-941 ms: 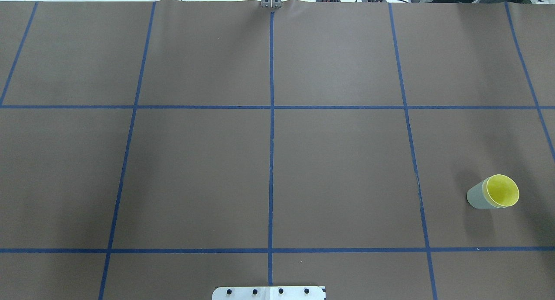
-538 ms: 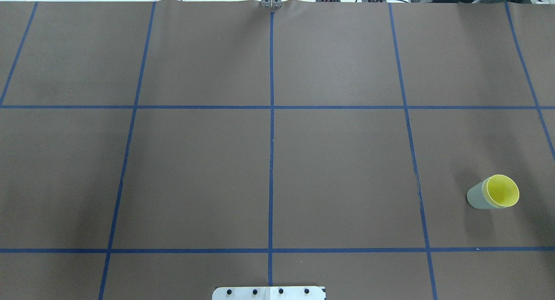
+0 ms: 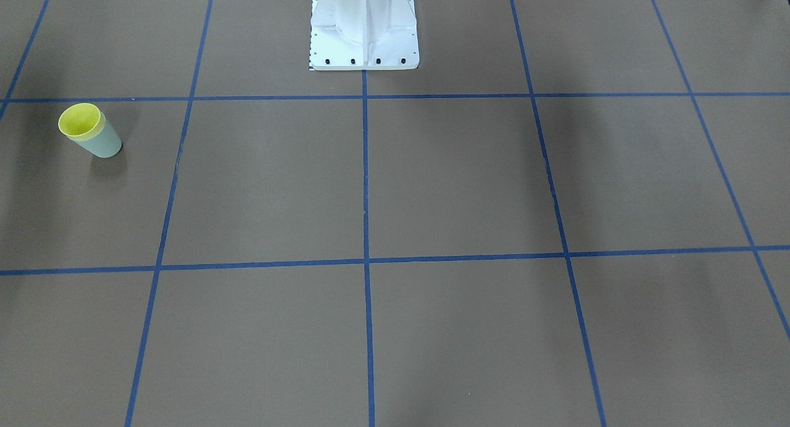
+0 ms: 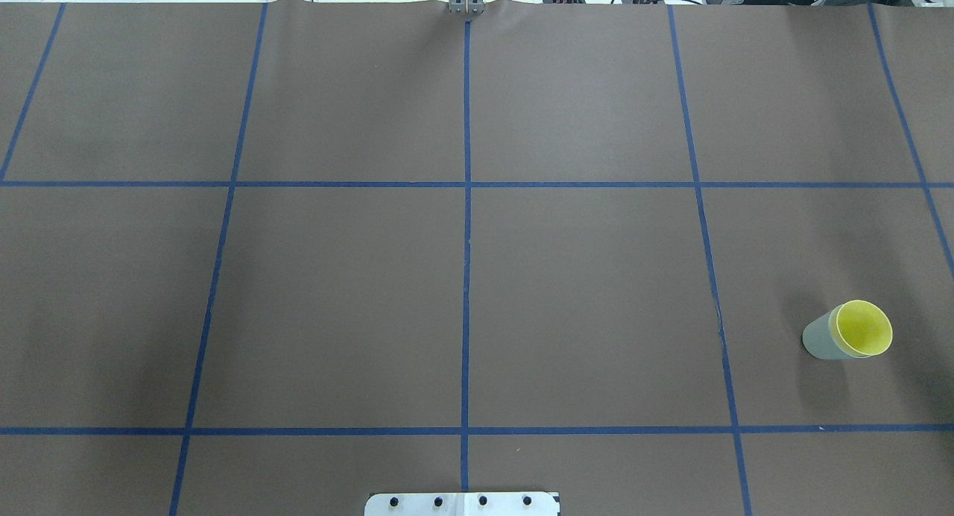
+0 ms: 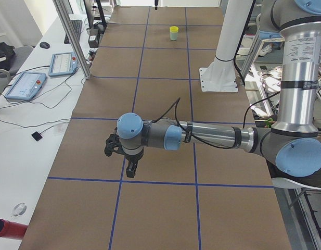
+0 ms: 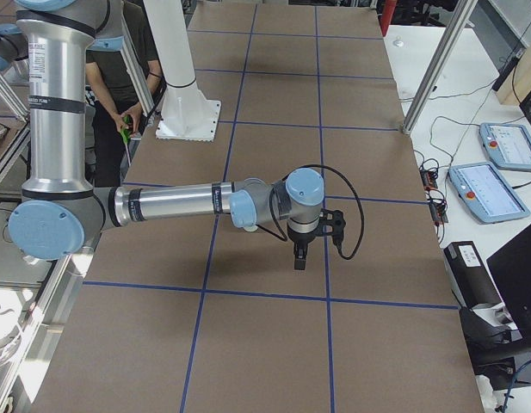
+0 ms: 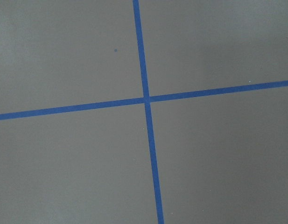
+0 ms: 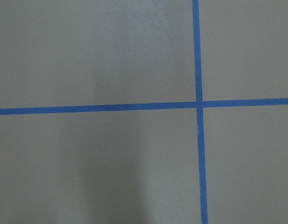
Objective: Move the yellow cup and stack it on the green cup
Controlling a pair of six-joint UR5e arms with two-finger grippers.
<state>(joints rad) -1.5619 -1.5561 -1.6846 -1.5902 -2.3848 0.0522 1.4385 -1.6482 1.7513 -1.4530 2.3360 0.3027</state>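
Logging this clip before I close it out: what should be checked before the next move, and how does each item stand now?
1. Yellow cup nested inside green cup: ok.
2. Both cups standing upright on the table: ok.
3. Left hand holds no cup and is far from them: ok.
4. Right hand holds no cup: ok.
5. Each hand open or shut: cannot tell; they show only in the side views.
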